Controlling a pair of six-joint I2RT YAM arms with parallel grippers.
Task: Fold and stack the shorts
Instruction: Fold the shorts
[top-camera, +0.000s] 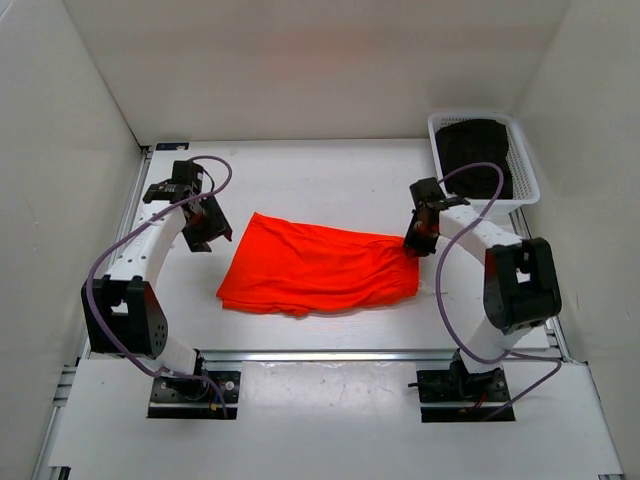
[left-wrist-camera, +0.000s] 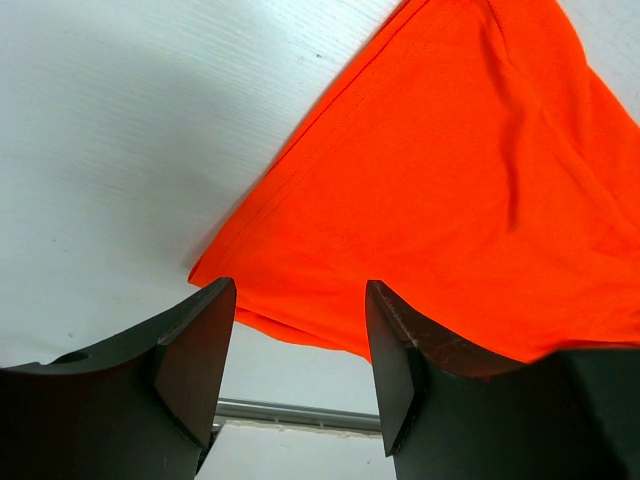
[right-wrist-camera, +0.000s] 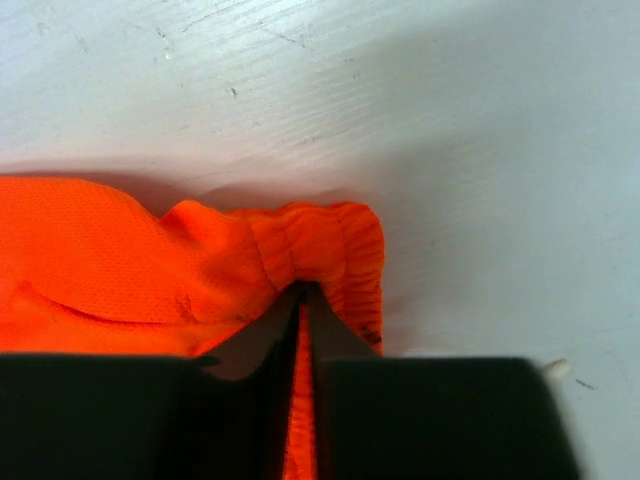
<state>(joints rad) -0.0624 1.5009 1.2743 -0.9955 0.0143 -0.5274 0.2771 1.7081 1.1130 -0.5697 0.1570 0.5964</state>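
The shorts (top-camera: 318, 268) lie in the middle of the overhead frame, a bright orange-red piece spread on the white table (top-camera: 320, 170), wider from left to right than from top to bottom; the left edge slants from an upper corner down to a lower one, and the fabric shows soft creases across its width.

The right gripper (top-camera: 419, 240) sits at the right end of the shorts, touching the upper right corner; in the right wrist view its fingers (right-wrist-camera: 420, 420) are close together across the lower half of the frame, with a thin strip of orange fabric below visible between them; the gathered waistband (right-wrist-camera: 340, 250) bunches up just ahead of the tips, in the centre of that frame, and bare table fills the top and the right side.

The left gripper (top-camera: 205, 225) is left of centre in the overhead frame, near the upper left corner of the shorts but apart from it; in the left wrist view its fingers (left-wrist-camera: 190, 365) stand spread at the bottom of the frame, with nothing between them; the shorts fill the upper right of that frame, a stitched hem running along their edge; below, between the fingers, a metal rail (left-wrist-camera: 290, 412) crosses the bottom.

A white basket (top-camera: 475, 115) stands in the upper right of the overhead frame, well apart from the shorts; a dark cloth (top-camera: 475, 155) lies inside it.
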